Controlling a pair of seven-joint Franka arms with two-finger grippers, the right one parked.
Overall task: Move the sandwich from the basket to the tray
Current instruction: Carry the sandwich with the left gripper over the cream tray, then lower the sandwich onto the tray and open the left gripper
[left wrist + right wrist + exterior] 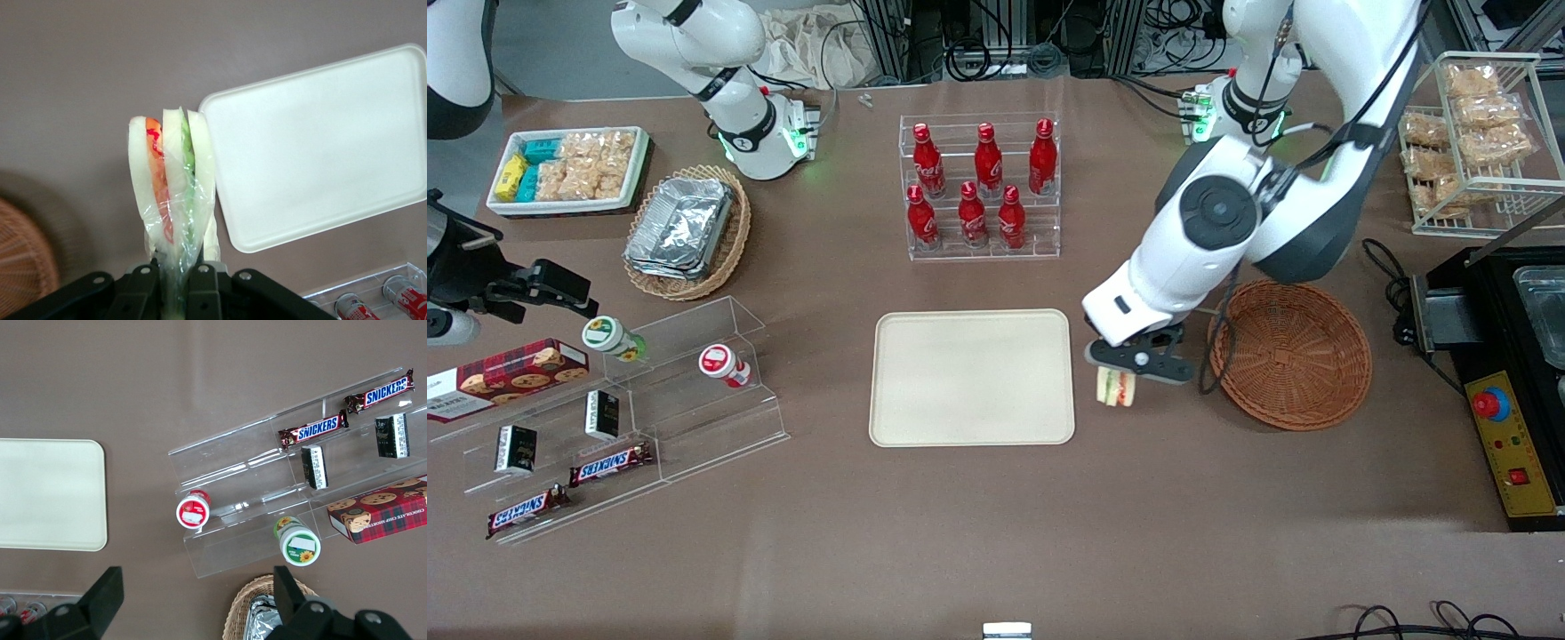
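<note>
Left arm's black two-finger claw (1122, 373) clamped on the small triangular clear-wrapped white-bread sandwich (1115, 388), green and red-orange layers visible; wedge hangs off the brown worktop (996, 533), touching neither container. It sits between the flat cream-beige rectangular tray (971, 377) at its 9 o'clock, just beside the tray's short edge, and the round shallow reddish-brown wicker basket (1291, 353) at its 3 o'clock. Wrist cam: fingers (200, 293) pinch the wedge's (172, 193) narrow end. Clear acrylic rack of red bottles (980, 187) at 12 o'clock of tray, farther from the front camera.
</note>
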